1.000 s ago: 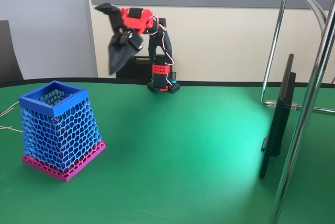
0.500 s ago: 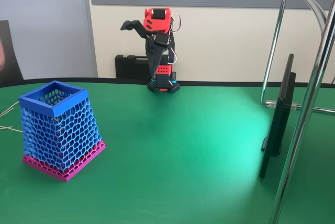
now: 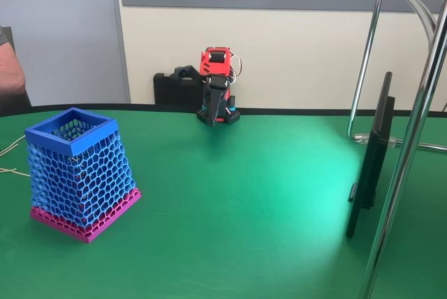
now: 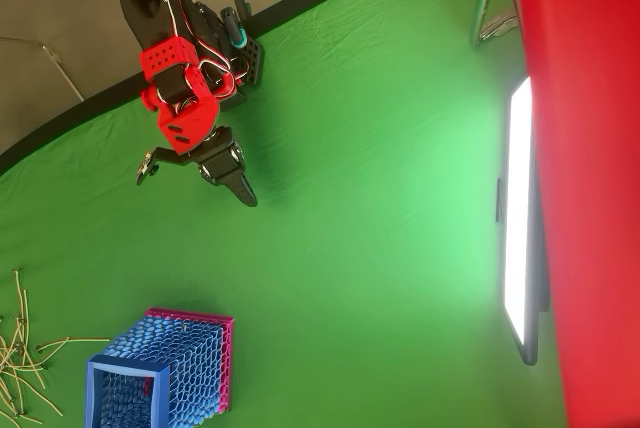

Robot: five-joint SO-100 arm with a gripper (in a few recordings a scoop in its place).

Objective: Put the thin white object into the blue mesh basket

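The jaws are being held shut, and nothing is being gripped between them. In the fixed view the gripper (image 3: 193,98) is being kept low at the far side of the table, just in front of the arm's own base. One dark finger is being pointed down towards the green cloth (image 3: 244,208), and the other is being held closed against it. In the overhead view the gripper (image 4: 197,186) is being shown with the same shut jaws, close above the green cloth (image 4: 380,248). The red and black arm (image 3: 215,75) is being kept folded down over its base, at the far edge of the table.

The blue mesh basket (image 3: 80,173) is being left standing upright on its pink base band, at the near left of the table and well apart from the gripper. In the overhead view the blue mesh basket (image 4: 170,368) is being seen at the bottom left, with its open mouth facing up. Whether the thin white object is lying inside it cannot be told, because the inside is being hidden by the mesh and by shadow.

A heap of thin pale sticks (image 4: 20,348) is being left on the cloth just to the left of the basket. A person's arm (image 3: 8,68) is being shown at the left edge, behind the table. A shiny metal stand (image 3: 419,103) is being seen at the right.
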